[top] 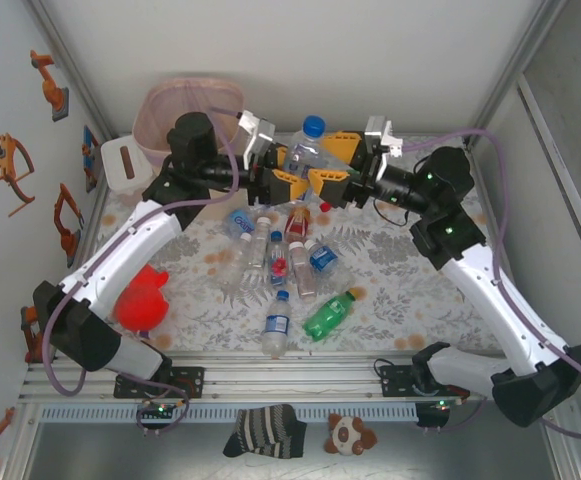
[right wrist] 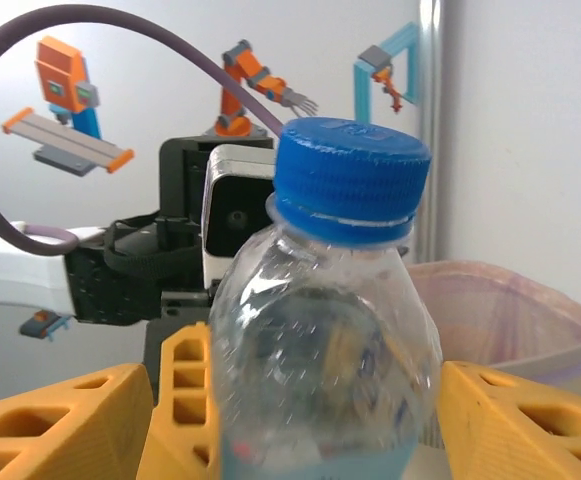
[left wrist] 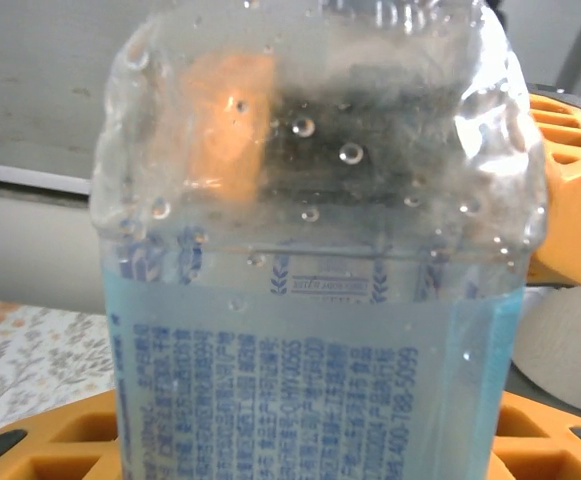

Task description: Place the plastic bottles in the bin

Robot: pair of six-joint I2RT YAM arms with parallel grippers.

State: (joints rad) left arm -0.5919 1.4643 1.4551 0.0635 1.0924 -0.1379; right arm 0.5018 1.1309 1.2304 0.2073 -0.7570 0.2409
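**Blue-capped bottle held up between both arms, beside the bin**

The desk with a floral-patterned cover [top: 400,270] carries everything. At its far left corner stands the tall beige rounded waste bin lined with a translucent pink bag [top: 185,110], with nothing visible inside it from above. A red plush toy [top: 142,298] lies near the left edge. A small white tissue box [top: 125,160] sits just beside the bin.

In the middle of the desk lies a heap of small clear plastic bottles with blue, red and white caps [top: 280,262]. A green plastic bottle [top: 328,313] lies just in front of the heap.

A clear plastic bottle with a blue cap [top: 308,150] is upright in the air, to the right of the bin and outside it. The left end effector [top: 295,168] is clamped on its labelled body. The right end effector [top: 332,165] has its orange jaws spread around the bottle's shoulder, with a gap on one side.
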